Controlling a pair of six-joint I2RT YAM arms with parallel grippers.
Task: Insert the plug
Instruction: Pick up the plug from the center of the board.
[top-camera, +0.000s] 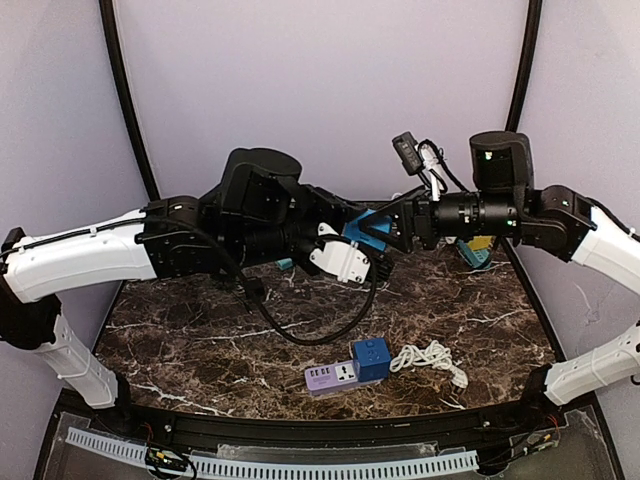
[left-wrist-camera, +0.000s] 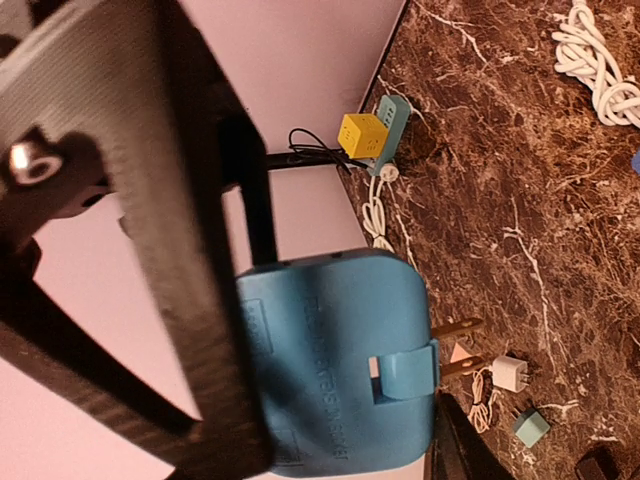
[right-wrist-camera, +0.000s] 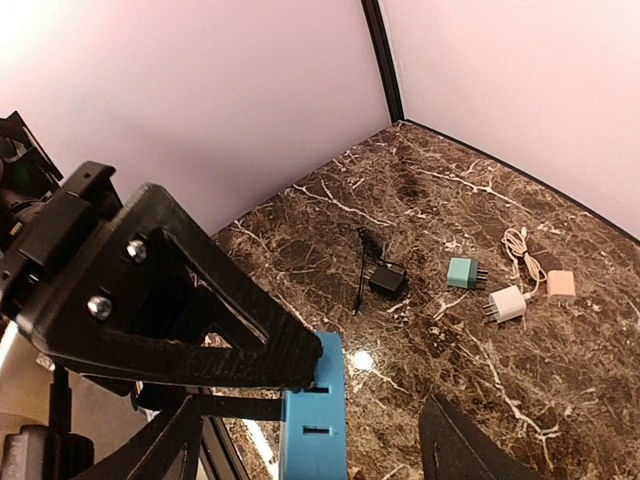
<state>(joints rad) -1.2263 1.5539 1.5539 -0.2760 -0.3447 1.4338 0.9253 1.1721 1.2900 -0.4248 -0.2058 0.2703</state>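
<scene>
Two arms meet in mid-air at the centre of the top view, well above the table (top-camera: 200, 340). The left gripper (top-camera: 352, 236) pinches the blue plug (left-wrist-camera: 330, 350) across its body; in the left wrist view its two metal prongs (left-wrist-camera: 458, 345) stick out to the right, free of everything. The right gripper (right-wrist-camera: 370, 400) is spread around the same plug: in the right wrist view one finger (right-wrist-camera: 200, 300) stands to the left of the plug, while the other finger (right-wrist-camera: 455, 440) stands apart from it on the right with marble showing in the gap.

Low in the top view, close to the table's near edge, lies the power strip (top-camera: 333, 377) with a blue cube (top-camera: 372, 360) on its right end and a coiled white cord (top-camera: 430, 357) just beside it. A black cable (top-camera: 320, 335) sags from the left arm back up to its gripper.

Toward the far edge, at the right of the right wrist view, sit a black adapter (right-wrist-camera: 387, 280), a teal charger (right-wrist-camera: 463, 272), a white charger (right-wrist-camera: 507, 303) and a peach charger (right-wrist-camera: 561, 285), near one another. A broad stretch of marble separates them from the strip. A yellow cube (left-wrist-camera: 362, 133) rests on a teal strip (left-wrist-camera: 392, 125) right at the wall edge.
</scene>
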